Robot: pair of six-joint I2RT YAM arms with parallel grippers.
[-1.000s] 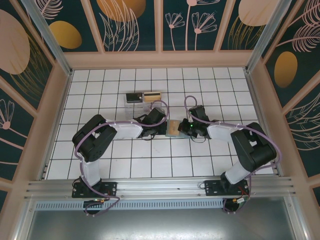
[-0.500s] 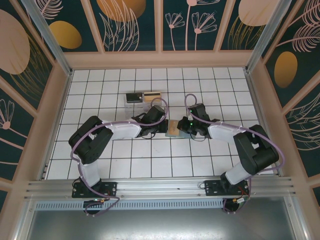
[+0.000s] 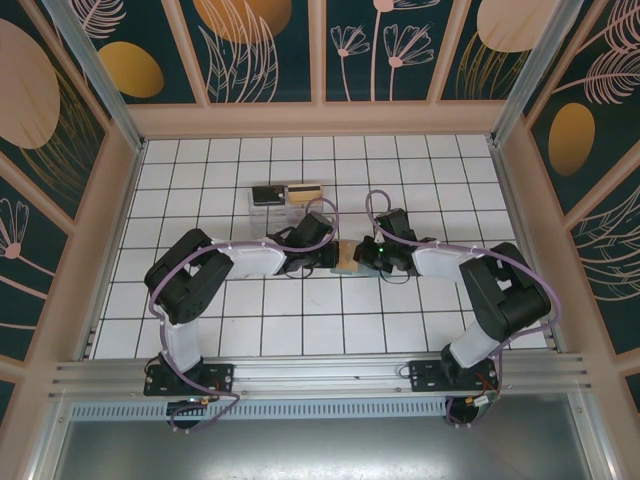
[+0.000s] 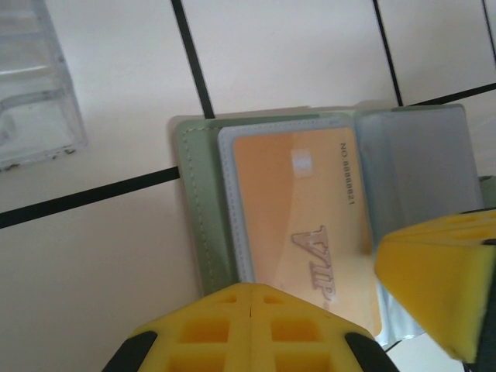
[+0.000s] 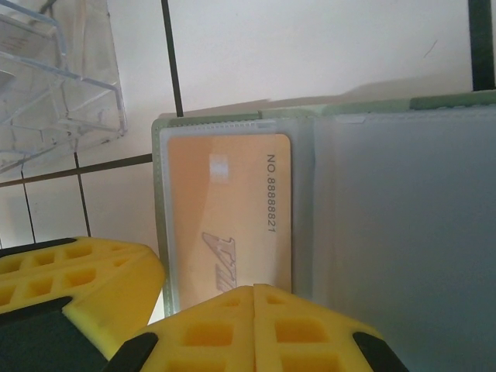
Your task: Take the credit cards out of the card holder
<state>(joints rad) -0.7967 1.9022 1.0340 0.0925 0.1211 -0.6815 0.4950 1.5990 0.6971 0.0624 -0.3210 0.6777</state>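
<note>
Two sets of fingers, the left gripper (image 4: 252, 310) and right gripper (image 5: 254, 310), were clenched on the edges of the opened card holder (image 3: 347, 257) at mid-table. We judged they perhaps pinned it flat so the sleeved credit card (image 4: 298, 209) could slide out.

The card holder (image 4: 194, 194) is grey-green, its credit card (image 4: 302, 225) orange-gold with grey lettering. The counter (image 3: 300, 330) is white, gridded in black lines. The left claw (image 4: 252, 310) and right claw (image 5: 254, 310) are yellow.
</note>
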